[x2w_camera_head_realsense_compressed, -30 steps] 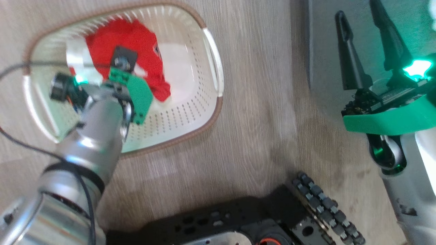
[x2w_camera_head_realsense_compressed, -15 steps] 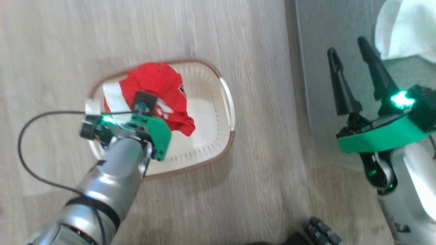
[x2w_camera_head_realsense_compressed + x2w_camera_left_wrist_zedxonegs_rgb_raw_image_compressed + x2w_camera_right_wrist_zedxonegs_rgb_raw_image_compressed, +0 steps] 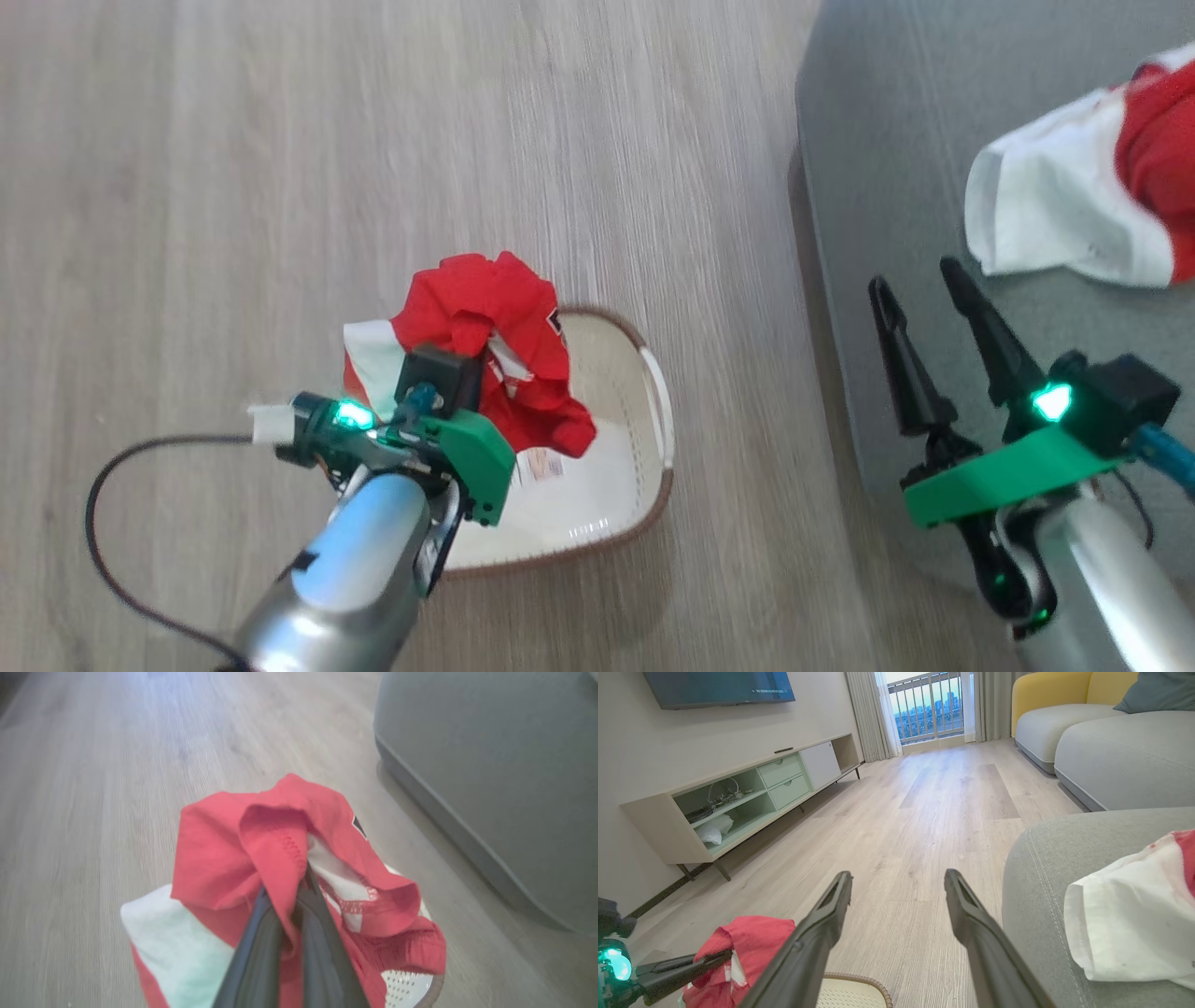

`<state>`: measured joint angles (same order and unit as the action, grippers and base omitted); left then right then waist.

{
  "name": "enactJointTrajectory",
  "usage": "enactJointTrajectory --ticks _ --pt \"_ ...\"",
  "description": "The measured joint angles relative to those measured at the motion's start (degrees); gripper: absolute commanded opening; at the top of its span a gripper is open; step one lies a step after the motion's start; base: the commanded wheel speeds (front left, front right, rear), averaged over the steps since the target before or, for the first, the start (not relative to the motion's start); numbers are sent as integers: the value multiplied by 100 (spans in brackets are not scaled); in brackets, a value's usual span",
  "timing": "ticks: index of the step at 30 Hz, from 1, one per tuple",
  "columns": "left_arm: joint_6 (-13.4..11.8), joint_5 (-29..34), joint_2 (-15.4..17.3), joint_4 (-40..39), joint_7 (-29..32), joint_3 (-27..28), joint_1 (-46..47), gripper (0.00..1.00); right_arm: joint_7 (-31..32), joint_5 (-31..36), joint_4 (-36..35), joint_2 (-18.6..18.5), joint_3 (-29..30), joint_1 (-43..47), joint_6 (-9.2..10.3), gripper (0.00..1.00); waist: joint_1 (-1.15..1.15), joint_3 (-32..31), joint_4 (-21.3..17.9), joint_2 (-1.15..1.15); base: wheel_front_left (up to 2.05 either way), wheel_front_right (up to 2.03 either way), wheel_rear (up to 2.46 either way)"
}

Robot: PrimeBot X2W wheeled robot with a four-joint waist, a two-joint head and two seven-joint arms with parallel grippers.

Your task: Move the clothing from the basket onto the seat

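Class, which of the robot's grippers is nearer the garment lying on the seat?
Right. The right gripper is open above the seat, near that garment; the left gripper grips a second garment over the basket.

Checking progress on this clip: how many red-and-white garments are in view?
2. One garment hangs bunched in the shut left hand above the basket; the other garment lies on the seat. Part of the basket's floor is hidden.

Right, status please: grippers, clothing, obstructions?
Left gripper shut on red garment, above basket. Right gripper open. Second garment on seat. No obstruction seen.
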<state>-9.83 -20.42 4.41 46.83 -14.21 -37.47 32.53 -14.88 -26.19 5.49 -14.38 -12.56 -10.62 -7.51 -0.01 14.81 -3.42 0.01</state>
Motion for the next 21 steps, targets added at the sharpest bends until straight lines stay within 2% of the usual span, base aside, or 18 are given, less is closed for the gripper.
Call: enactJointTrajectory --ticks 11,21 --pt "33 760 121 -1677 -1 857 -1319 0 0 107 90 142 -53 480 0 100 0 -898 162 0 0 0 0" --pt "297 1146 -75 -3141 -2 1691 -2122 0 1 147 80 144 21 805 0 100 0 -1220 371 0 0 0 0"
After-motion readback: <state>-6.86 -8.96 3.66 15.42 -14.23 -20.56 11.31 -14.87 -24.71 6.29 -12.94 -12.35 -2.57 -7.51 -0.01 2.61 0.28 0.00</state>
